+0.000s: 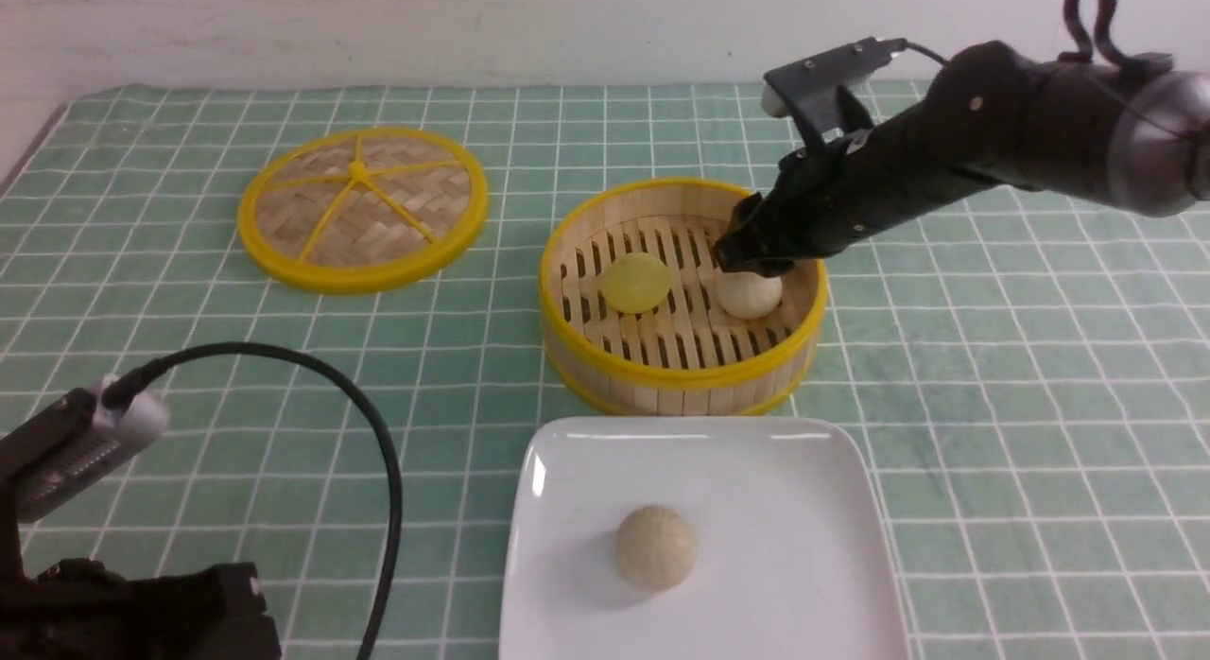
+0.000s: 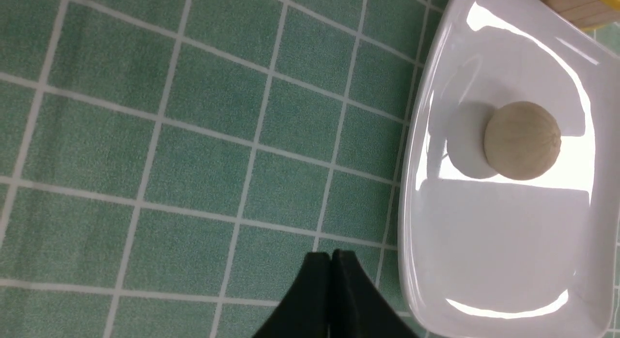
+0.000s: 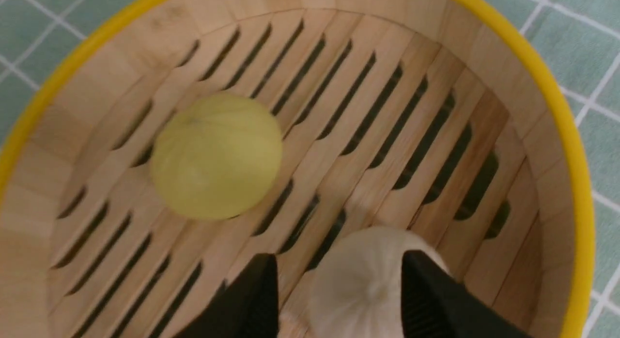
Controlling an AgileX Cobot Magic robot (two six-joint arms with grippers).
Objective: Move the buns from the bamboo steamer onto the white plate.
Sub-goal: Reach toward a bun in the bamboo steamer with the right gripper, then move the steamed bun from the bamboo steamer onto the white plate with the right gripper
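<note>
Buns, yellow (image 1: pixel 636 283) and cream (image 1: pixel 749 295), sit in the bamboo steamer (image 1: pixel 682 376). Right hand (image 3: pixel 340 275) is spread above the cream one; left hand (image 2: pixel 334 255) is closed.

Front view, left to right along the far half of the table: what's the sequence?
Lid → steamer's near-left rim → yellow bun → cream bun. The right pincer overlaps the cream bun, so I leave it out of the order.
</note>
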